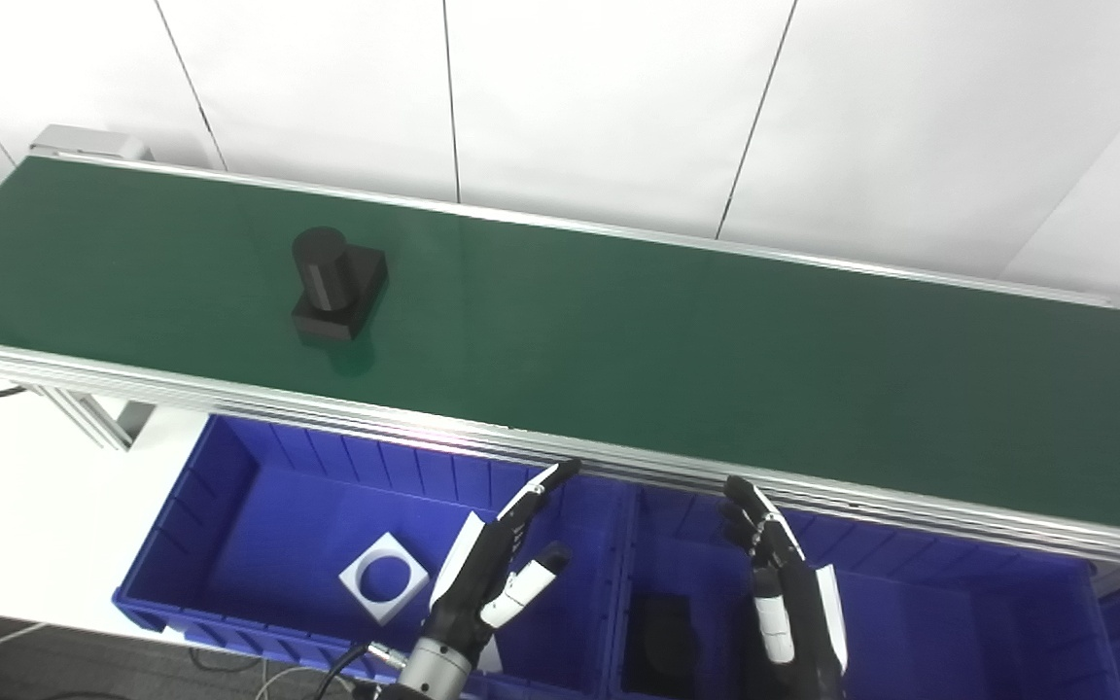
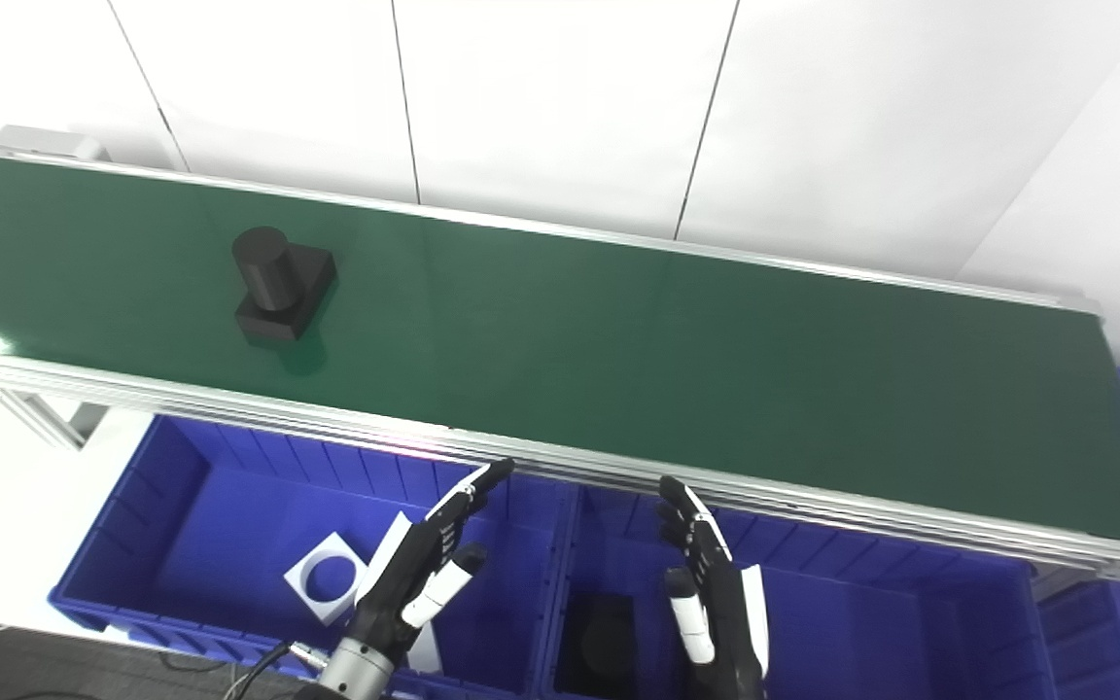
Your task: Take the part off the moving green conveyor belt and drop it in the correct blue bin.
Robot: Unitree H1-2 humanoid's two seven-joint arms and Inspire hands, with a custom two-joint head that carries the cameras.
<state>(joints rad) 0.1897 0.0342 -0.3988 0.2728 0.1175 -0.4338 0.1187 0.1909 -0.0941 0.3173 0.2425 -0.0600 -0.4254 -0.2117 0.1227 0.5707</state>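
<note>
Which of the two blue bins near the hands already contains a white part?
The left blue bin, under the left hand: a white square part with a round hole lies inside. The right blue bin holds a dark part.

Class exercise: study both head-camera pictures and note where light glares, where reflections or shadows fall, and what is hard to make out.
Right eye view: a bright glare spot on the green conveyor belt at its left near edge; the black cylinder-on-square part casts a dim reflection toward the camera. Left eye view: a pinkish glint on the aluminium rail; a dark object in the right blue bin is indistinct.

No readable text, labels, brands or numbers on any surface in either view.
</note>
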